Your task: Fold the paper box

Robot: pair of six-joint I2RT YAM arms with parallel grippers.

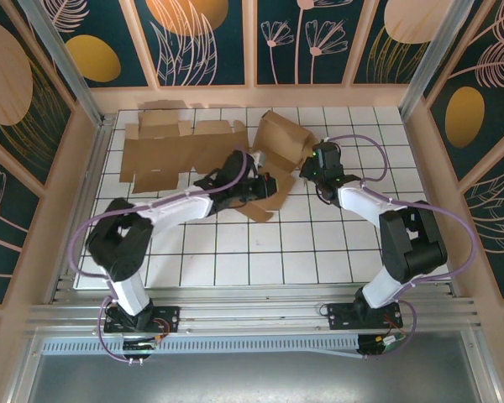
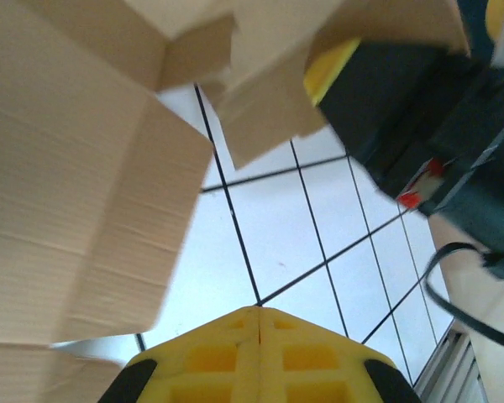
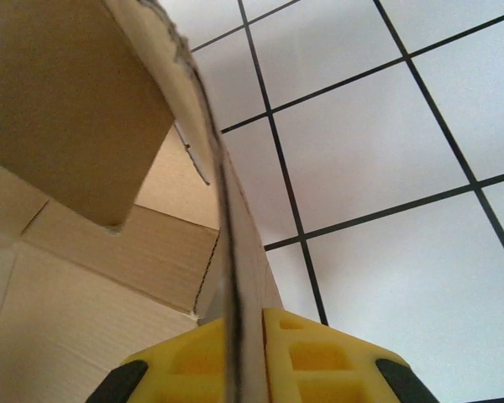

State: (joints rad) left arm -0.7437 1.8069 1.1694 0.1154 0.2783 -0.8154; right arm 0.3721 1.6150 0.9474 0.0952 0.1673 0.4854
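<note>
The right gripper (image 3: 244,332) is clenched on an upright wall of the paper box (image 3: 84,126), the raw cardboard edge running between its yellow pads (image 3: 319,353). The left gripper (image 2: 259,327) grasps nothing, its fingers pressed together over the white gridded table (image 2: 277,227) with box flaps just beside it. From above, the half-formed box sits open at rear centre between both arms, and a flat cardboard blank (image 1: 172,147) lies to its left.

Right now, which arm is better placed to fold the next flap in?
Probably the left. The right hand is pinching a wall of the box, steadying it, while the left hand is shut on nothing with loose flaps just beside it, free to push.
</note>
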